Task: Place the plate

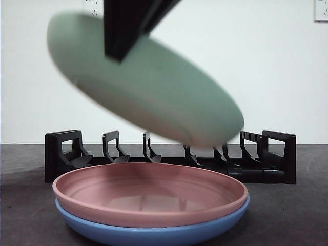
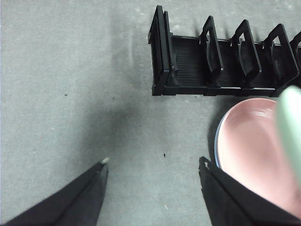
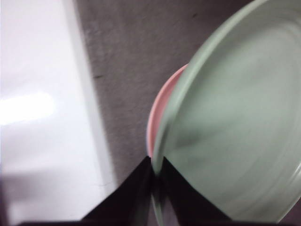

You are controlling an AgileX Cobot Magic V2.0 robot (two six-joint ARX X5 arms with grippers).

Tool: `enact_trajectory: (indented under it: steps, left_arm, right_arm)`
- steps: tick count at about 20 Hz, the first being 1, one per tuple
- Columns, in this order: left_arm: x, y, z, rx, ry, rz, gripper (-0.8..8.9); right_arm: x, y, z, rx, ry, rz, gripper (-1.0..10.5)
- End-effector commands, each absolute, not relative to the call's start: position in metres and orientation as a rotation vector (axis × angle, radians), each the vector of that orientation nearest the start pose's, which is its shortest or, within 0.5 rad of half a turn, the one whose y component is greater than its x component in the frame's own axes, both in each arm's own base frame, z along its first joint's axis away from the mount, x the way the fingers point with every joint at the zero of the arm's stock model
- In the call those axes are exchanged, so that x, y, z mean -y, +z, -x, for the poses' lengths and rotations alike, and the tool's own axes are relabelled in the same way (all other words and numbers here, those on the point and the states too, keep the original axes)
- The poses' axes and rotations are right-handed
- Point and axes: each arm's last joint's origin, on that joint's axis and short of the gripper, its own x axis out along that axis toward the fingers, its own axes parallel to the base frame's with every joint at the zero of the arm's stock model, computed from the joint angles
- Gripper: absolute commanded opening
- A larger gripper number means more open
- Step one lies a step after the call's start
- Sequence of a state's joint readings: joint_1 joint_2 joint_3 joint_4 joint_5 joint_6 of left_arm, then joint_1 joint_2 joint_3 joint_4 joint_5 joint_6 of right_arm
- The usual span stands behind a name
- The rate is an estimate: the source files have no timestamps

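A: Where is the green plate (image 1: 148,87) relative to the rack (image 1: 169,156)?

B: You see it in the air, in front of the rack and above it, tilted so that one edge sits high and the opposite edge dips toward the rack's dividers. It touches neither the rack nor the stack below. Its outline is blurred in the front view.

A: What holds it?

B: The right gripper (image 3: 156,176). Its two black jaws are pinched narrow on the plate's rim (image 3: 162,150), one jaw on each face, as the right wrist view shows. In the front view the same gripper (image 1: 123,31) enters from above, at the plate's high edge.

A: And below the plate?

B: A pink plate (image 1: 151,192) nested in a blue plate (image 1: 154,233), both flat on the grey table (image 2: 70,94), just in front of the rack.

A: The other arm?

B: The left gripper (image 2: 153,165) hangs over bare table beside the rack's end, jaws spread wide, holding nothing. You see the pink plate (image 2: 249,141) and a sliver of the green plate (image 2: 289,122) at the edge of its view.
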State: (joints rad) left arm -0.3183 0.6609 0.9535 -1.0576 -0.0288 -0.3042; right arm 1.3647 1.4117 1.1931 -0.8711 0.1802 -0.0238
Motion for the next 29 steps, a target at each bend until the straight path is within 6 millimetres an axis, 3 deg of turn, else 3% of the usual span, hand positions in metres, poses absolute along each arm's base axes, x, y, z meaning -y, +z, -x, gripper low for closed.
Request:
enact_trajectory:
  steps: [1,7,12,16,20,23,29]
  left_arm:
    - [0.030,0.333,-0.094,-0.763,-0.157,0.160,3.09]
    - [0.030,0.333,-0.094,-0.764,-0.157,0.160,3.09]
    - [0.030,0.333,-0.094,-0.764,-0.157,0.160,3.09]
    - [0.030,0.333,-0.094,-0.764,-0.158,0.157,3.09]
    - [0.030,0.334,-0.094,-0.762,-0.159,0.158,3.09]
    - [0.030,0.334,-0.095,-0.761,-0.159,0.158,3.09]
    - [0.031,0.336,-0.097,-0.725,-0.166,0.165,3.10]
  right_arm:
    - [-0.282,0.269,-0.060,-0.862,1.078,0.848,0.2]
    - [-0.300,0.233,-0.067,-0.965,1.042,0.930,0.2]
    - [-0.305,0.218,-0.077,-1.022,1.020,0.942,0.2]
    - [-0.307,0.219,-0.079,-1.041,1.065,0.881,2.0]
    - [-0.303,0.244,-0.080,-0.982,1.061,0.794,2.1]
    - [-0.282,0.276,-0.093,-0.846,0.962,0.716,2.1]
    - [-0.207,0.318,-0.169,-0.776,0.654,0.445,2.1]
